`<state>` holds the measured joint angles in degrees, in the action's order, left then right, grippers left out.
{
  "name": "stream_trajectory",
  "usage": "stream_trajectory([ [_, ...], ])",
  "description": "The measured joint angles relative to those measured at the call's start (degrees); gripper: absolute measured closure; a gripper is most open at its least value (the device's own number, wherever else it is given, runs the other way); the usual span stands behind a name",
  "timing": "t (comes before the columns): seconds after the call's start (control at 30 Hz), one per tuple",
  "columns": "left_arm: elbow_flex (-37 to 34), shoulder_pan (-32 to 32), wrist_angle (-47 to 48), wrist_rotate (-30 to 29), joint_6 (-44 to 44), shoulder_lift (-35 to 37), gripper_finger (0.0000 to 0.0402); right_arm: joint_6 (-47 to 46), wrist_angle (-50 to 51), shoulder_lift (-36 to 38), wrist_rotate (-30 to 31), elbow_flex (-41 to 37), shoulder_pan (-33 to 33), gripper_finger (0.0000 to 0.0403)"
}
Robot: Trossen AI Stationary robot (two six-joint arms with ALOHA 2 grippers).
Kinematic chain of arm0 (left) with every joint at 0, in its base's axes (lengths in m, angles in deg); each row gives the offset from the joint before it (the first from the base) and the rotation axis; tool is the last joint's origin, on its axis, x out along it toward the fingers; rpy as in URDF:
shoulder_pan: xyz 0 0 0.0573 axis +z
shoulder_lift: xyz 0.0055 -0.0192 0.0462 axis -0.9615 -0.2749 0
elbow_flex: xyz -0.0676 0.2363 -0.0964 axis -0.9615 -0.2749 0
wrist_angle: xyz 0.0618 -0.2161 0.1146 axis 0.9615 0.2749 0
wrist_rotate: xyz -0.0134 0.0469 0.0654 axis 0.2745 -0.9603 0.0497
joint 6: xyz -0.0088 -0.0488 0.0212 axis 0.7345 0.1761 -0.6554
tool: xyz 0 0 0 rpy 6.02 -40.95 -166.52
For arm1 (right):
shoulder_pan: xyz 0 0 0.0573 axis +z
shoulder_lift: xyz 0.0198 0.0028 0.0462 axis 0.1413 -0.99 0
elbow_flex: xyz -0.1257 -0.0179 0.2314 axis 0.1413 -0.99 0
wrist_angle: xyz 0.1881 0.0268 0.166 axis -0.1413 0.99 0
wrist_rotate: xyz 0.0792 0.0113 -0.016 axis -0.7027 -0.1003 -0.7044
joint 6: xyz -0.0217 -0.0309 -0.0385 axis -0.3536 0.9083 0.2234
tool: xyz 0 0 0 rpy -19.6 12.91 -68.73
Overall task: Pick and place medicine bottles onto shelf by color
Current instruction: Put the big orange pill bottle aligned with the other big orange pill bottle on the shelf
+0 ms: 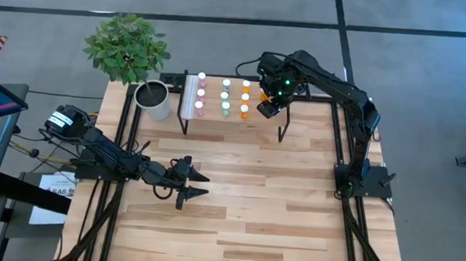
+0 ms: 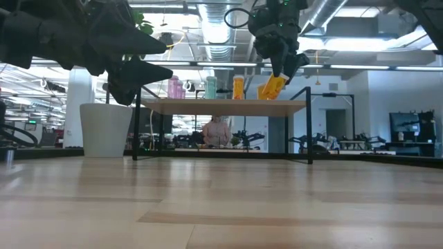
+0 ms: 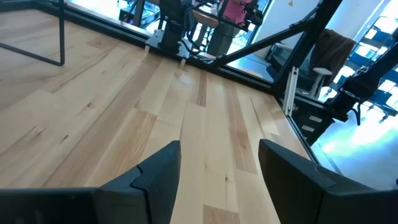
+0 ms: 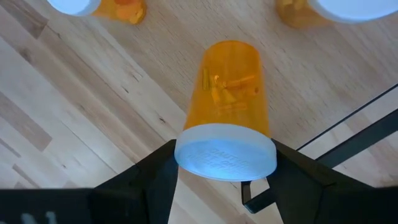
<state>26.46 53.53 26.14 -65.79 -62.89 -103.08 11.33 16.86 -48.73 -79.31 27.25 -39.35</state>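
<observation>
The shelf (image 1: 217, 118) stands at the table's far side, with medicine bottles upright on it in rows: pink (image 2: 174, 88), teal (image 2: 210, 88) and orange (image 2: 238, 87). My right gripper (image 1: 269, 107) hangs over the shelf's right end, pointing down, shut on an orange medicine bottle (image 2: 272, 88) with a white cap. That bottle's bottom is close above the shelf top; I cannot tell whether it touches. More orange bottles (image 4: 118, 7) stand beside it. My left gripper (image 1: 196, 184) hovers open over the bare tabletop at the left, nothing between its fingers (image 3: 165, 174). My right gripper pinches the orange bottle's white cap (image 4: 225, 152) between its two fingers (image 4: 158, 174), one on each side of the cap. The fingers come from above, pointing down. The bottle hangs below them, cap up, tilted with its bottom (image 2: 266, 93) swung aside.
A grey-white plant pot (image 1: 153, 100) with a leafy plant (image 1: 128, 47) stands left of the shelf. Black frame rails (image 1: 343, 146) run along the table's sides. The wooden tabletop (image 1: 277, 208) in the middle and near side is bare. A person (image 2: 218, 130) shows in the room behind.
</observation>
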Motion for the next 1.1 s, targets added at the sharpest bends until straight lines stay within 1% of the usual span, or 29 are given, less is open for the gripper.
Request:
stream_trajectory([
  [0.67, 0.0, 0.0, 0.0, 0.0, 0.0, 0.0, 0.0198, 1.0, 0.0, 0.0, 0.0, 0.0, 0.1, 0.0157],
  [1.1, 0.1, 0.0, 0.0, 0.0, 0.0, 0.0, 0.0198, 1.1, 0.0, 0.0, -1.2, 0.0, 0.1, 0.0157],
])
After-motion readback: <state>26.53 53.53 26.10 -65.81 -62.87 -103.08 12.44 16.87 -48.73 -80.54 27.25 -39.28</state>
